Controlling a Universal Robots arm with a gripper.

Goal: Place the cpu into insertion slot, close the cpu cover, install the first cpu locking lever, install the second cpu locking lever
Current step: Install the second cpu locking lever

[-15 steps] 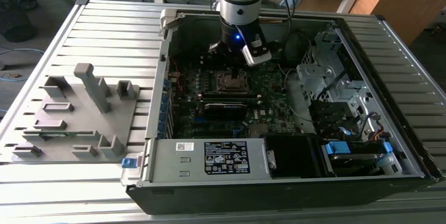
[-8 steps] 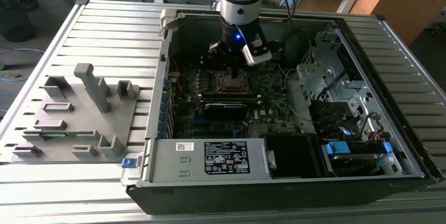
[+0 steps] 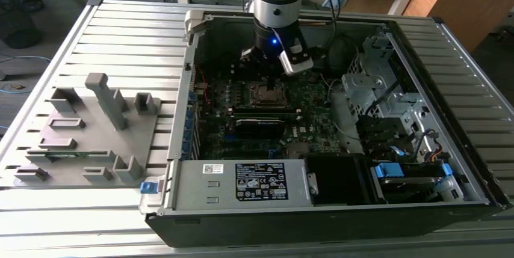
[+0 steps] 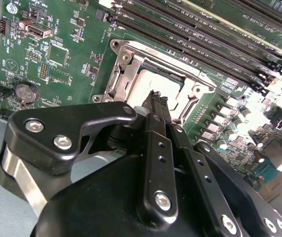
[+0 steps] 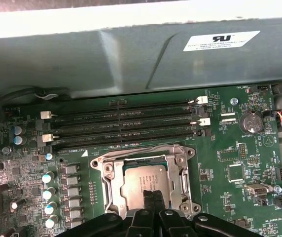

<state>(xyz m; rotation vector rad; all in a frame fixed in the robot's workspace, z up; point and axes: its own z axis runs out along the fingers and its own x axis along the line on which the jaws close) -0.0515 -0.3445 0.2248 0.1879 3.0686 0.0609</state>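
Note:
The cpu [image 5: 141, 178] lies with its silver-grey top up in the insertion slot [image 5: 97, 163] on the green motherboard. The cpu cover [image 5: 112, 187], a silver frame, lies flat around it, and the chip shows through its window. My gripper [image 5: 151, 193] is shut with nothing between its black fingers, and its tips hang just over the cpu's edge. In the second wrist view the gripper [image 4: 157, 96] points at the same cpu [image 4: 166, 81], framed by the cover [image 4: 123, 74]. A thin wire lever [image 5: 131, 148] runs along the slot's side. In the exterior view the arm [image 3: 277, 5] stands over the slot [image 3: 265, 94].
Long black memory slots [image 5: 126, 126] run beside the socket, close to the grey case wall [image 5: 131, 59]. Capacitors [image 5: 50, 177] stand on another side. The open computer case [image 3: 241, 180] holds drive bays [image 3: 377, 89] and cables. A grey fixture [image 3: 96, 125] sits at the exterior view's left.

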